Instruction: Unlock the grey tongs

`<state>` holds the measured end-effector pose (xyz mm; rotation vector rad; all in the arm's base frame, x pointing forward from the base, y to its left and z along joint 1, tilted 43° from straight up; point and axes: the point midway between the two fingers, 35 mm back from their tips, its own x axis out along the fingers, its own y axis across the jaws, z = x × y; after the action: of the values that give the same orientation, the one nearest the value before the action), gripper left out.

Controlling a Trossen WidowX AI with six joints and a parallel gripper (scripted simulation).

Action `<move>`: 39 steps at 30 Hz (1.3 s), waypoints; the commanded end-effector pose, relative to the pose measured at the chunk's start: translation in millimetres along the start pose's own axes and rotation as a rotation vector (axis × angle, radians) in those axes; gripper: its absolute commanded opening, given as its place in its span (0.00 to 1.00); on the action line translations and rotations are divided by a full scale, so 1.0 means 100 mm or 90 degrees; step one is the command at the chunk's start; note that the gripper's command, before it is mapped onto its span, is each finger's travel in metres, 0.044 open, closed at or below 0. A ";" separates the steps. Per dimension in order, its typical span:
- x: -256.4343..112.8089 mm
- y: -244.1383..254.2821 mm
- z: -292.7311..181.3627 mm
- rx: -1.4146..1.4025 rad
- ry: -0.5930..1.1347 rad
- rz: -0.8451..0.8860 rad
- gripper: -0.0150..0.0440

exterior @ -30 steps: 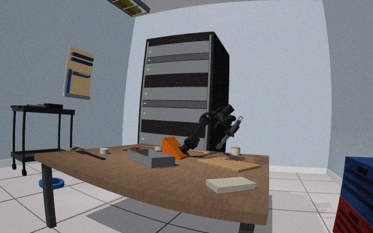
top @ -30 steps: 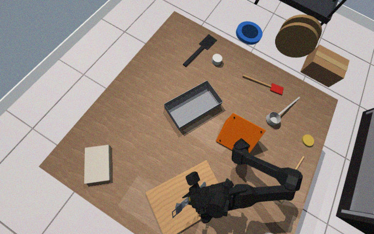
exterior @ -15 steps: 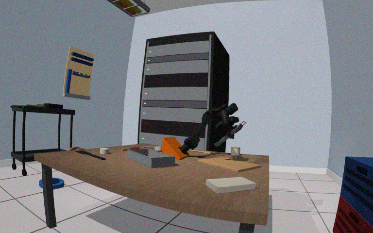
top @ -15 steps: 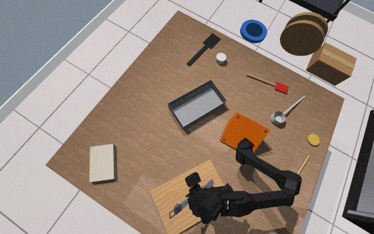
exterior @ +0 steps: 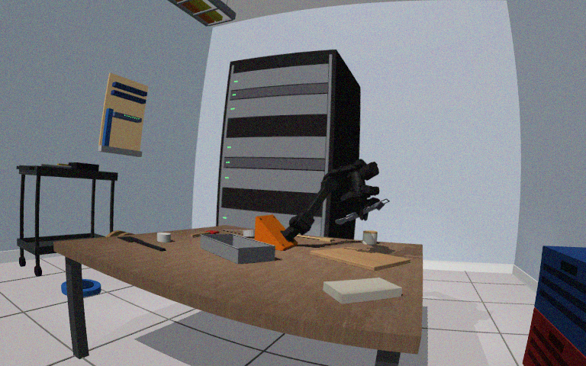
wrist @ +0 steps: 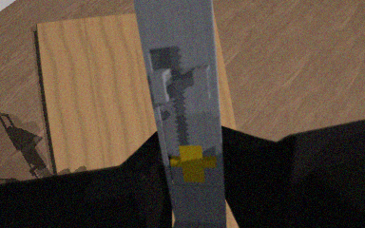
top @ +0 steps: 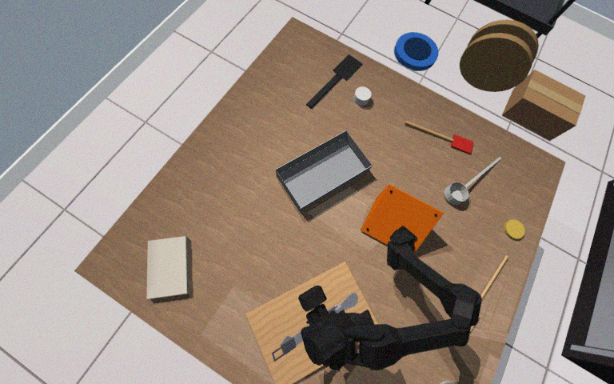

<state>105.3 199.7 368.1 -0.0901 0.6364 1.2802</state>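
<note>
The grey tongs (top: 288, 345) (exterior: 346, 218) (wrist: 182, 28) are held in the air above the wooden board (top: 267, 317) (exterior: 375, 261) (wrist: 95, 95). They slope a little, with the loop end higher and the tips lower, as the exterior view shows. My gripper (exterior: 365, 211) (wrist: 183, 132) is shut on the tongs, one finger on each side, near a yellow mark. The arm hides the fingertips in the top view. Whether the tongs are locked is not visible. The roasting tin (top: 289, 192) (exterior: 255, 255) stands on the table with nothing across it.
An orange wedge (top: 403, 213) (exterior: 269, 230) stands at the arm's base. A cream block (top: 167, 266) (exterior: 360, 289) lies beyond the board. A black spatula (top: 347, 67), a white cylinder (top: 362, 95) and a grey ladle (top: 456, 194) lie farther off.
</note>
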 end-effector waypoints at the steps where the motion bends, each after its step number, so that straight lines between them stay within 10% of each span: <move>1: 0.00 0.03 0.01 -0.013 0.034 0.011 0.00; 39: 0.09 0.12 -0.08 -0.035 0.203 0.076 0.00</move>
<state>91.0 205.4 363.7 -0.3141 0.8797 1.4187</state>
